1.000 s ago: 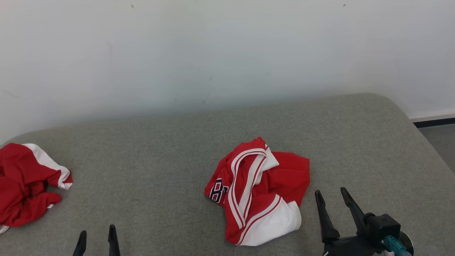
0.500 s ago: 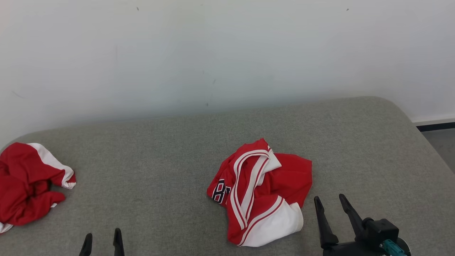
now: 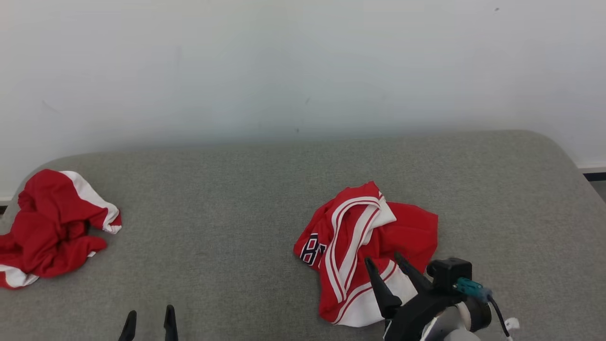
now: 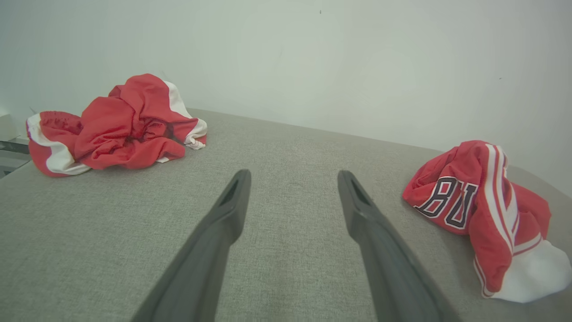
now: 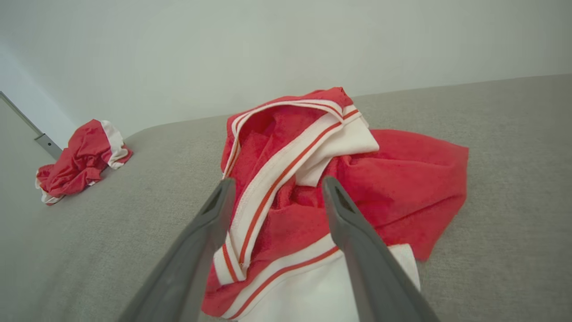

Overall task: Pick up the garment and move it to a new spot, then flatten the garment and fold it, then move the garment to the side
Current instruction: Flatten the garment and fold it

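My right claw [image 5: 278, 180] stands wide open with nothing between its two dark fingers. The garment [image 5: 380, 179], a crumpled red jersey with white bands and red stripes, lies right ahead of the fingertips and under them. One finger crosses its striped band and the other crosses the red cloth above the white hem. I cannot tell whether my tips touch the cloth. The jersey rests on the grey cushioned surface [image 3: 227, 203], its dark lettering on the side away from this claw, towards my left one.

My left claw [image 4: 293, 173] is open too and holds nothing. It hangs over bare grey fabric, well apart from the jersey. A second red and white bundle [image 4: 125, 120] lies far out on its outer side, near the pale wall [image 3: 284, 61]
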Robot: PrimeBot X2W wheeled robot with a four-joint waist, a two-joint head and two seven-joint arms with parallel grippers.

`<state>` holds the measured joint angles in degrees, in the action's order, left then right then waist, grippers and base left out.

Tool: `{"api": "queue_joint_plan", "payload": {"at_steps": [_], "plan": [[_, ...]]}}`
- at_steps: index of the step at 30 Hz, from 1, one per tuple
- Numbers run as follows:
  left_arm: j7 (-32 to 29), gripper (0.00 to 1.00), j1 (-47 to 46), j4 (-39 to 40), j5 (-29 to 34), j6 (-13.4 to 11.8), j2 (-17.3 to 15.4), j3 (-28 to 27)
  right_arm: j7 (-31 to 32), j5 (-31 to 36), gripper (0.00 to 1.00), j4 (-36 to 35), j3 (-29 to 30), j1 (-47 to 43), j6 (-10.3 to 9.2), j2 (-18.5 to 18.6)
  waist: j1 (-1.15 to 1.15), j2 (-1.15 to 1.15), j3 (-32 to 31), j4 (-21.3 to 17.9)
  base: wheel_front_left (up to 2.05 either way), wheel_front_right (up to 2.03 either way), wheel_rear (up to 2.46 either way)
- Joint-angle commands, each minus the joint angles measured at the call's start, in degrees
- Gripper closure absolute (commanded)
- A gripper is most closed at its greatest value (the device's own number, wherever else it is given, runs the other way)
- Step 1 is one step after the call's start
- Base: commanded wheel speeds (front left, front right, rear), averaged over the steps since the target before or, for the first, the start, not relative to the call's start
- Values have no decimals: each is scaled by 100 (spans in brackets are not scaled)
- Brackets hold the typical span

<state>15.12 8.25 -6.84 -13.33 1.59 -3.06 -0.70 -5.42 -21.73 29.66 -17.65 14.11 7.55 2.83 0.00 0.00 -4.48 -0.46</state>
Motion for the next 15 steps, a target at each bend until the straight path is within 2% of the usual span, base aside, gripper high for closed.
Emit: {"api": "queue_joint_plan", "payload": {"at_steps": [1, 8, 15], "plan": [[4, 0, -21, -23, 42, 10, 1, 33, 56, -147, 0, 160, -107, 140, -12, 10, 0, 0, 74, 143, 0, 0, 0], [4, 0, -77, -114, 74, 28, 9, 212, 377, -933, 0, 1084, -717, 499, -12, 10, 0, 0, 131, 496, 0, 0, 0], [5, 0, -112, -163, 89, 61, 13, 273, 129, -1370, 0, 1686, -1158, 703, -12, 9, 0, 0, 140, 715, 0, 0, 0]]}}
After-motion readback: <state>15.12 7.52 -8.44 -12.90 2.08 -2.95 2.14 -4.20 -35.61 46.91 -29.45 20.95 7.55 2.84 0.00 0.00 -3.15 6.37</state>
